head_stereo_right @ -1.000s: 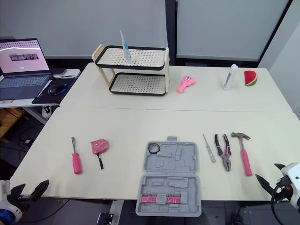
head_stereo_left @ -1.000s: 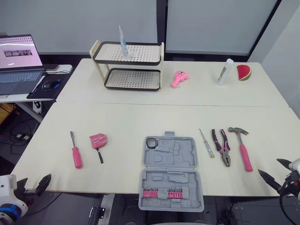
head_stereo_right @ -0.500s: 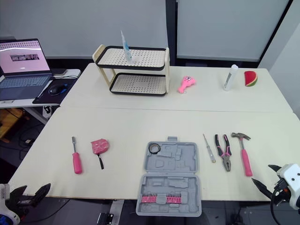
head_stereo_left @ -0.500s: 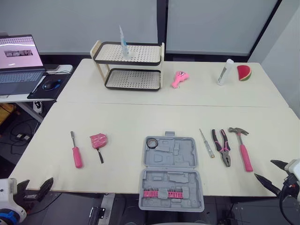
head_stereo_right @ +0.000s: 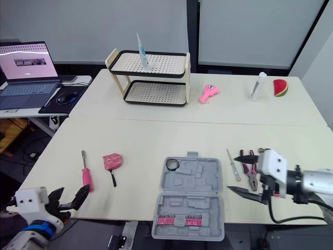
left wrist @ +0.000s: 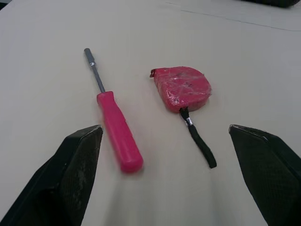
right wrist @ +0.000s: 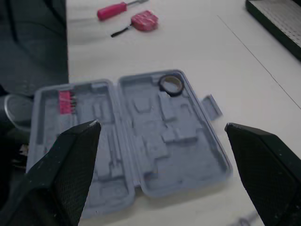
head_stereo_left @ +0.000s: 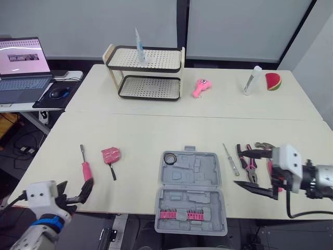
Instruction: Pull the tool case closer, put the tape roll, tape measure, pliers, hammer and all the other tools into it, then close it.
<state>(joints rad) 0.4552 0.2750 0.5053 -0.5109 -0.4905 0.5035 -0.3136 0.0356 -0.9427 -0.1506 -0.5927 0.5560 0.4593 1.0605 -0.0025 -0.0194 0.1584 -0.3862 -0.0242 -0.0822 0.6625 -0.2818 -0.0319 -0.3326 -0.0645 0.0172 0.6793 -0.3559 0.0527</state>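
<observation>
Tool case (head_stereo_left: 191, 192) lay open at 6 o'clock edge of table (head_stereo_left: 156, 130), tape roll (head_stereo_left: 169, 158) in its 11 o'clock corner. Tape measure (head_stereo_left: 110, 154) & pink screwdriver (head_stereo_left: 85, 165) lay approx. 9 o'clock of case. L gripper (head_stereo_left: 75, 190) near them, fingers wide apart, empty. Thin screwdriver (head_stereo_left: 229, 159), pliers (head_stereo_left: 248, 165) & hammer (head_stereo_left: 264, 145) at 3 o'clock. R gripper (head_stereo_left: 238, 166) above pliers, fingers spread, holding nothing.

White wrist housings (head_stereo_left: 287, 159), black tapered tool fingers (head_stereo_left: 255, 188)

No legible text anywhere.
</observation>
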